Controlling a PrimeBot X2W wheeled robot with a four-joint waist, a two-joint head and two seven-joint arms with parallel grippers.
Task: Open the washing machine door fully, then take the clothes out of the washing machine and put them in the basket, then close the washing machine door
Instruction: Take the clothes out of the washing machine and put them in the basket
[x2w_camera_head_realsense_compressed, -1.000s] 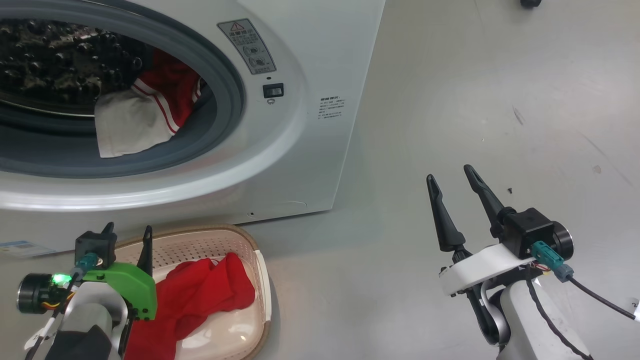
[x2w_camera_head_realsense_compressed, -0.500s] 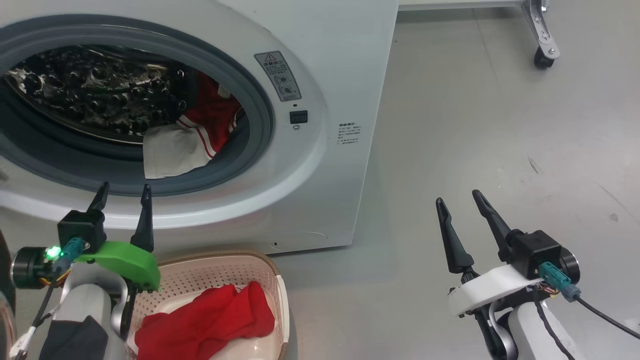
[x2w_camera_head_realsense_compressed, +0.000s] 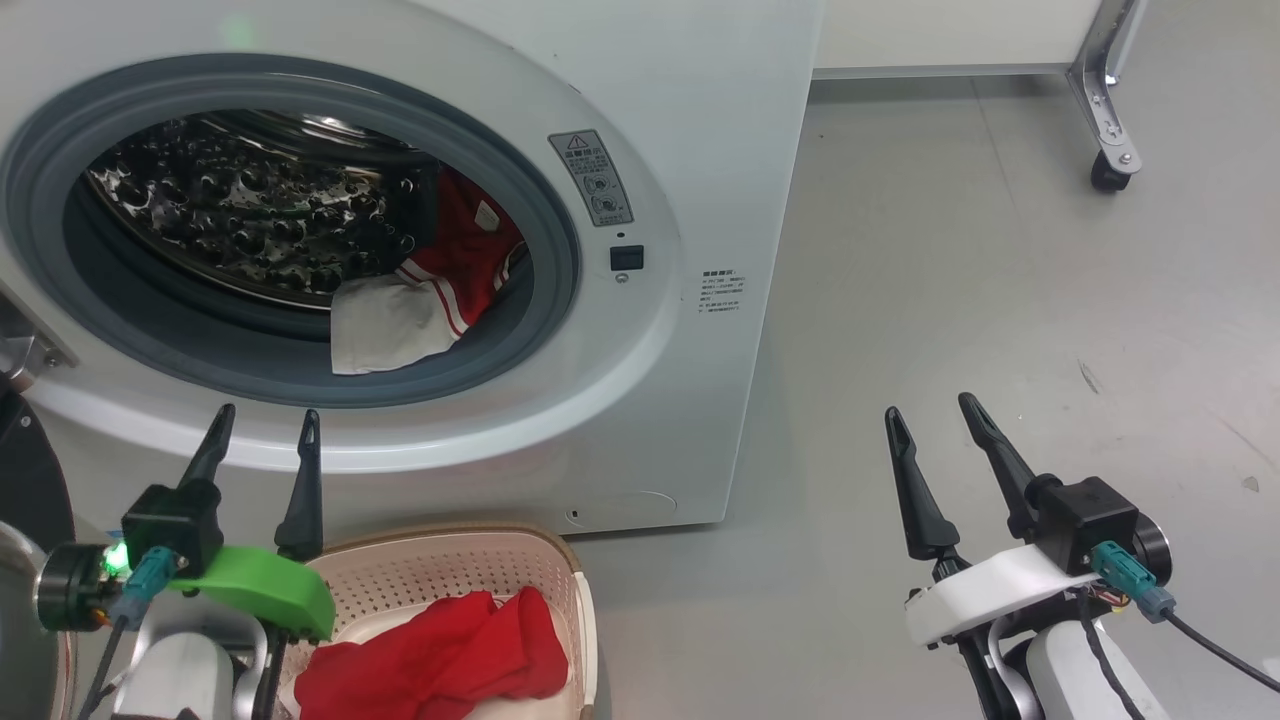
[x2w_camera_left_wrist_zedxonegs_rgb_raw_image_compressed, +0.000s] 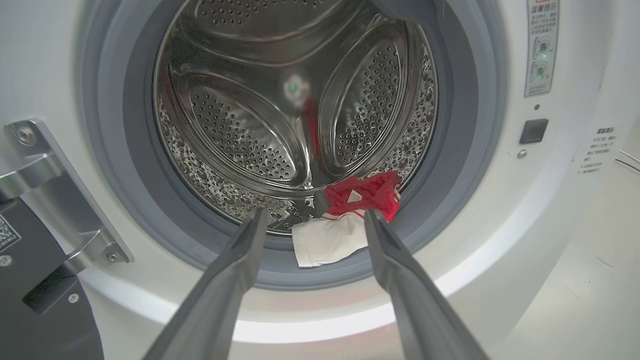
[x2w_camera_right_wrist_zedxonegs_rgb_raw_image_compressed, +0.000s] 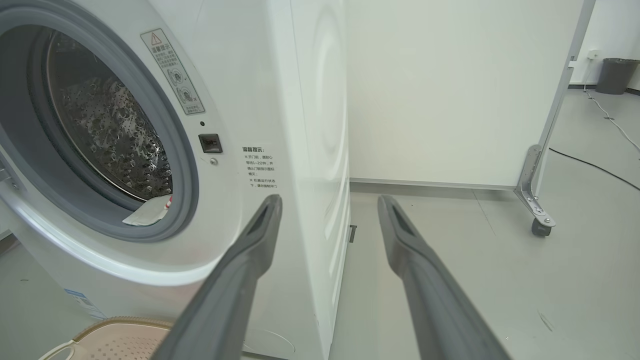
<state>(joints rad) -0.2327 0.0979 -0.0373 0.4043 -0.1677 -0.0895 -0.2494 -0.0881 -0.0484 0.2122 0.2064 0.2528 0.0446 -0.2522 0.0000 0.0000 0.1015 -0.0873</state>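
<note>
Door open; red garment lying in basket, striped garment waiting in drum; I'm holding left end effector and right end effector apart, empty.

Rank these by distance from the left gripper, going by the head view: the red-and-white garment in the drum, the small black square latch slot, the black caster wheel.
1. The red-and-white garment, just ahead of the left gripper, at the lip of the steel drum.
2. The small black square latch slot, further right on the white washer front.
3. The black caster wheel, far right across the grey floor.
</note>
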